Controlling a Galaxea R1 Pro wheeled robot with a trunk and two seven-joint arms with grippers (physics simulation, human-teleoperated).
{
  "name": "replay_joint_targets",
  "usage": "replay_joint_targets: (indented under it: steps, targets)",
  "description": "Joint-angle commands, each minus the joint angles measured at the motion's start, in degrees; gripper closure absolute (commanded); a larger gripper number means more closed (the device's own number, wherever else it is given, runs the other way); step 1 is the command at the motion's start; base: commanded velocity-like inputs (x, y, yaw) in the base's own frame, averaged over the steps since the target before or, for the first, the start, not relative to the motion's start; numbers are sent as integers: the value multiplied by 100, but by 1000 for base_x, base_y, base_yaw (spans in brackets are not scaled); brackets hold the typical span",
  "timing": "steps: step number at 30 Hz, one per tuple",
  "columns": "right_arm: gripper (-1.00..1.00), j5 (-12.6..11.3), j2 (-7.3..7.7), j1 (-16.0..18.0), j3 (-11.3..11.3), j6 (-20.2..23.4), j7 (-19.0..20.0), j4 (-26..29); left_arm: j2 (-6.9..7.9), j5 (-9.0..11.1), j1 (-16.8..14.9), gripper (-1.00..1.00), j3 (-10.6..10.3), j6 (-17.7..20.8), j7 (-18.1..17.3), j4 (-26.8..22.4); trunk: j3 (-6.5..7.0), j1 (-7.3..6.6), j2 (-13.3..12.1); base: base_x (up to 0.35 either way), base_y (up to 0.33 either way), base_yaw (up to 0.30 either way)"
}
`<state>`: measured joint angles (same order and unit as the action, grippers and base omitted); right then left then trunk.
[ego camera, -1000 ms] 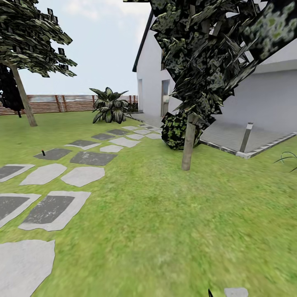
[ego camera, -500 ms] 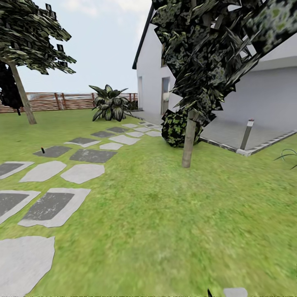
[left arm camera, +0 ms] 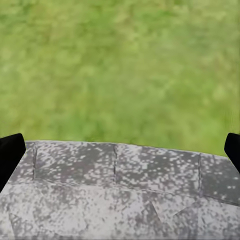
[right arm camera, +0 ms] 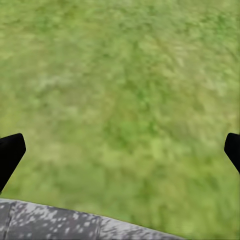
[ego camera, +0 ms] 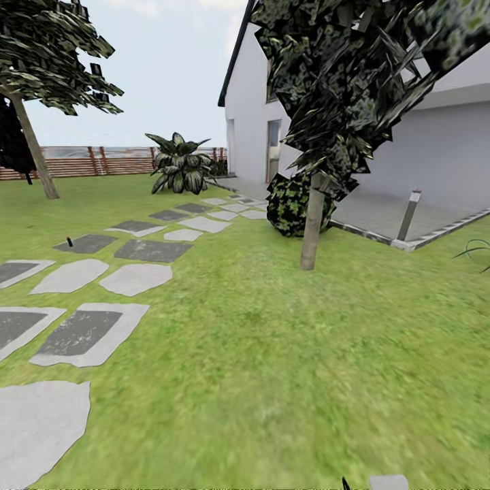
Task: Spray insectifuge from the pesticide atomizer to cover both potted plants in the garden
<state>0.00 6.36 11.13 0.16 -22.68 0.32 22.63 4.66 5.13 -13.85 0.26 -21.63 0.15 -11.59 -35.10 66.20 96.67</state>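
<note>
— What's on the head camera?

— I'm looking across the lawn (ego camera: 286,354), with a path of stepping stones (ego camera: 82,333) running toward a white house (ego camera: 252,116). A small dark upright object (ego camera: 69,241) stands on a far stone; I can't tell if it's the atomizer. A tree trunk (ego camera: 312,221) rises mid-lawn beside a round bush (ego camera: 289,204), and a broad-leaved plant (ego camera: 179,167) sits before the slat fence (ego camera: 102,162).

— And the jaws?

— Left gripper (left arm camera: 120,150) jaws spread wide over mottled grey paving (left arm camera: 120,195) and grass, nothing between them. Right gripper (right arm camera: 120,150) jaws likewise released, over grass.
</note>
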Motion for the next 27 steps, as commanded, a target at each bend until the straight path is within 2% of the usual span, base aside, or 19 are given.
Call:
replay_joint_targets:
  steps: [1, 12, 27]
  targets:
    - [-100, 1, 0, 4, 1, -18, 3, -4, 0, 50, -4, -100, -8, -17, -7, 5, -33, 22, 44, 0, 0, 0]
    - [-100, 8, 0, 4, 1, -19, 3, -4, 0, 51, -4, -100, -10, -17, -11, 14, -330, 264, 485, 0, 0, 12]
    - [-100, 9, -1, 4, 1, -17, 2, -4, 0, 49, -4, -100, -12, -17, -14, 8, -720, 593, 1087, 0, 0, 152]
